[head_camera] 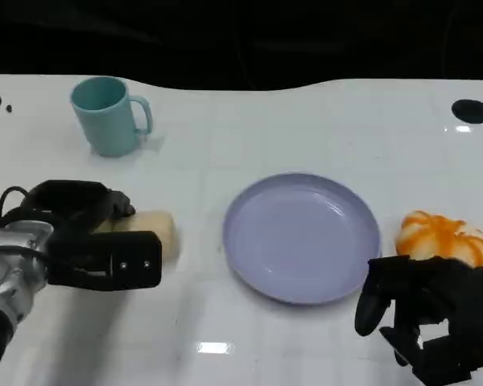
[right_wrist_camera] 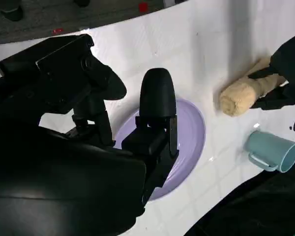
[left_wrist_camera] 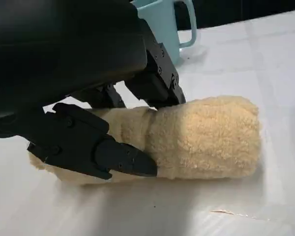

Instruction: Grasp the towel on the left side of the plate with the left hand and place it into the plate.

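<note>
Two hands over a white table (head_camera: 322, 112). Left hand (head_camera: 88, 233) sits on the towel (head_camera: 154, 232), left of the plate (head_camera: 302, 237). In the left wrist view its fingers (left_wrist_camera: 123, 160) straddle the rolled tan towel (left_wrist_camera: 206, 135): one digit on the near side, others on the far side, touching the pile. Towel lies flat on the table; whether the grip is firm, cannot tell. About half the roll sticks out past the fingers toward the plate.

A bare strip of table separates towel end and plate rim. Plate is lilac, shallow, nothing in it; its near rim is close to the table's front part, with bare white surface ahead of it.

Right hand (head_camera: 431, 318) hovers at the plate's right front edge, fingers loosely curled, holding nothing; in its wrist view a finger (right_wrist_camera: 157, 98) hangs above the plate (right_wrist_camera: 191, 132).

Teal mug (head_camera: 109, 115) stands behind the left hand, well apart, handle toward the plate. Orange-and-white round object (head_camera: 443, 237) rests just right of the plate rim, beside the right hand.

Table's far edge curves against dark background.
</note>
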